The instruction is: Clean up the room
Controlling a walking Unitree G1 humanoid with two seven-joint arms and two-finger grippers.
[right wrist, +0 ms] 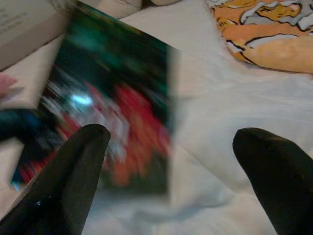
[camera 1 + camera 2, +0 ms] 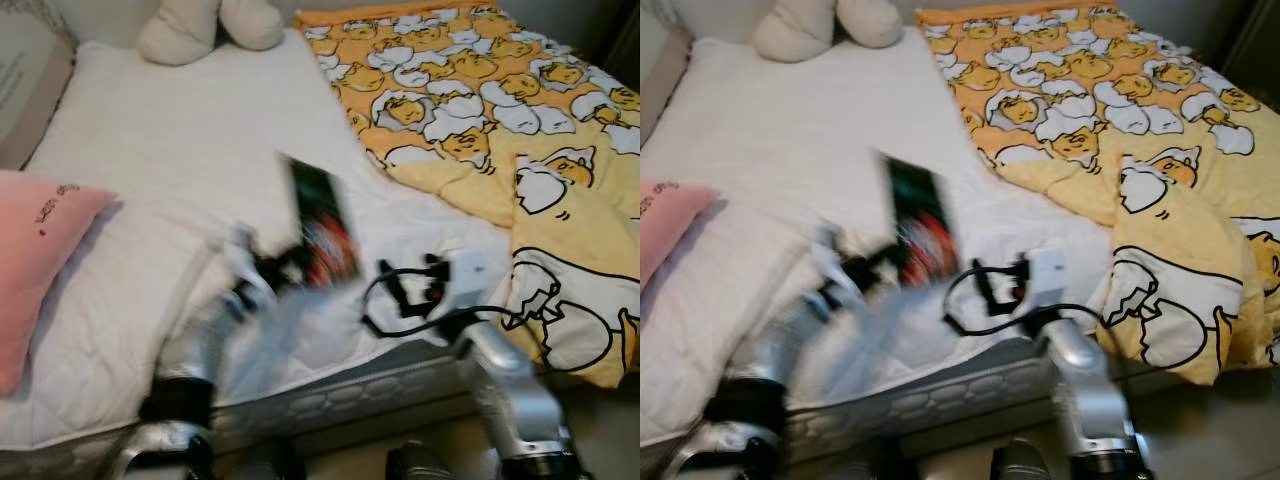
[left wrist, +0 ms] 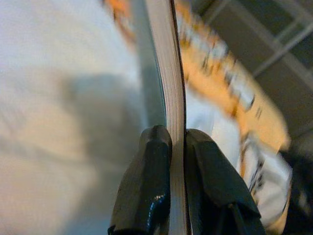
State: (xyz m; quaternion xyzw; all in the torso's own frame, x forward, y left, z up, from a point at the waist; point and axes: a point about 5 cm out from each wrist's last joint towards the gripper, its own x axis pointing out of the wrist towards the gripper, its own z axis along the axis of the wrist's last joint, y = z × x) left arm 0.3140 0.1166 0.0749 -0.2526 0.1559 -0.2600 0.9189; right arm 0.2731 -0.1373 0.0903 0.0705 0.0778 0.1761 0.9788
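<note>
A thin book [image 2: 322,222] with a dark green and red cover is held up above the white bed [image 2: 190,140]. My left gripper [image 2: 283,266] is shut on its left edge, near the lower end. In the left wrist view the two black fingers [image 3: 146,196] pinch the book's pale page edge [image 3: 168,78]. My right gripper [image 2: 415,288] hovers just right of the book, open; the right wrist view has the left of its spread fingertips [image 1: 73,171] in front of the blurred cover [image 1: 115,98].
A yellow duvet with cartoon figures [image 2: 480,110] covers the bed's right half and hangs over its edge. A pink pillow [image 2: 35,250] lies at the left, cream cushions [image 2: 205,25] at the head. Bare floor [image 2: 440,445] runs below the mattress.
</note>
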